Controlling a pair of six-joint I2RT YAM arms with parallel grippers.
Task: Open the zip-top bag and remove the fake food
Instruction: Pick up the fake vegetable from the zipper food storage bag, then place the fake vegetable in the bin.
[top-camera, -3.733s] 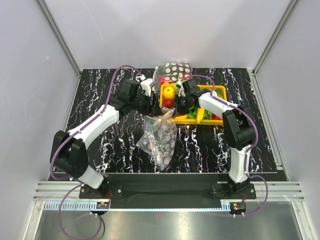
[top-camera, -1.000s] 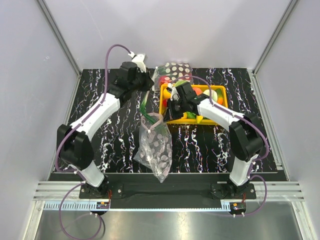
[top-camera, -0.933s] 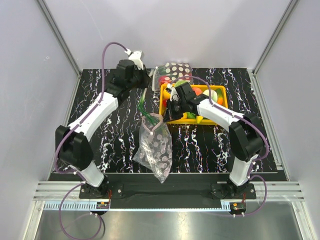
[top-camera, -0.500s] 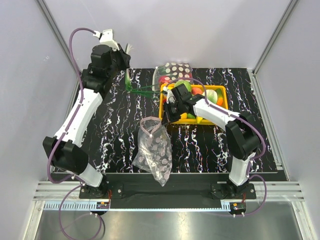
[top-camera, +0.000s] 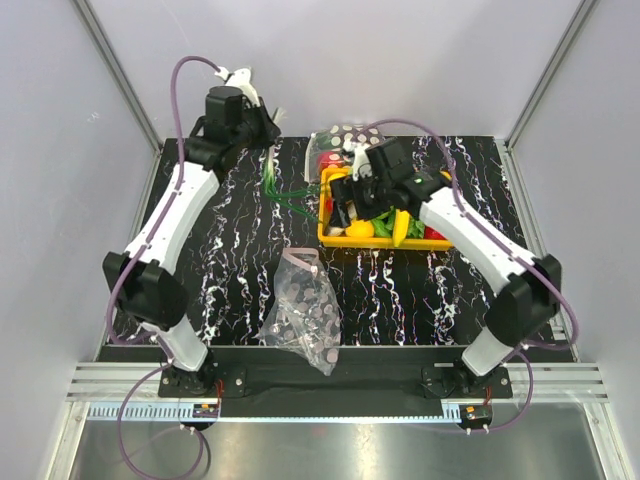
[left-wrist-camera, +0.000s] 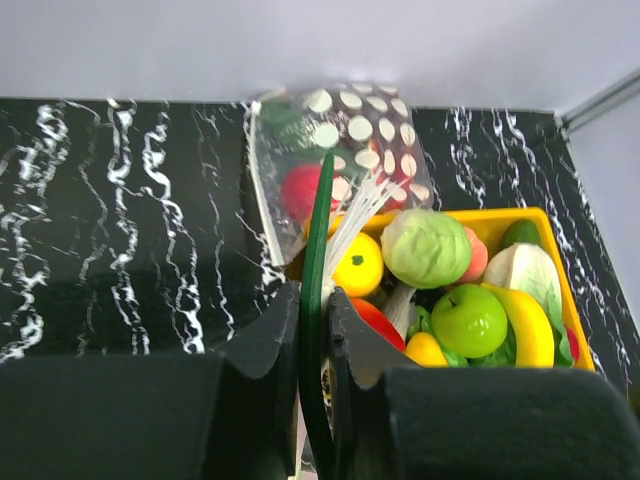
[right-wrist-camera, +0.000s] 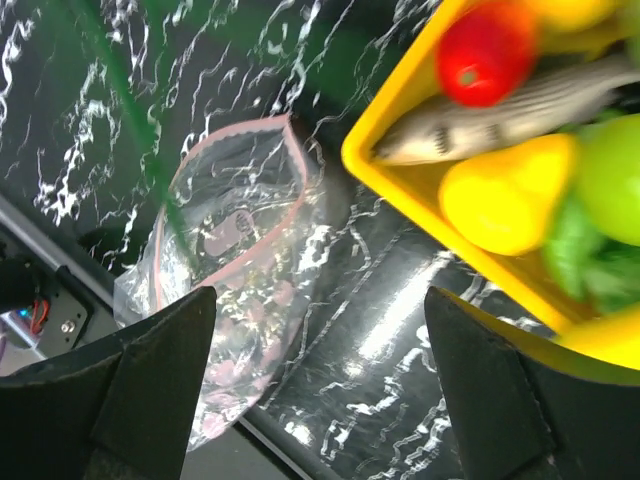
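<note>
The zip-top bag (top-camera: 300, 312) lies crumpled on the black table in front of the tray, its pink-edged mouth (right-wrist-camera: 232, 205) gaping; no gripper touches it. My left gripper (top-camera: 262, 125) is raised at the back left, shut on a toy green onion (left-wrist-camera: 318, 235), a piece of fake food whose white roots (left-wrist-camera: 356, 212) fan out ahead of the fingers. Its green leaves (top-camera: 284, 187) hang toward the table. My right gripper (top-camera: 350, 200) hovers open over the tray's left end, and its wrist view (right-wrist-camera: 318, 292) shows nothing between the fingers.
A yellow tray (top-camera: 437, 180) at back centre holds more fake food: a cabbage (left-wrist-camera: 427, 246), a green apple (left-wrist-camera: 468, 319), a toy fish (right-wrist-camera: 500, 120). A polka-dot bag (left-wrist-camera: 352, 120) lies behind it. Grey walls close in the table's sides.
My left arm has lifted the green onion out of the bag and swung it up to the back left. My right gripper has opened and risen, and the bag has slumped onto the table.
</note>
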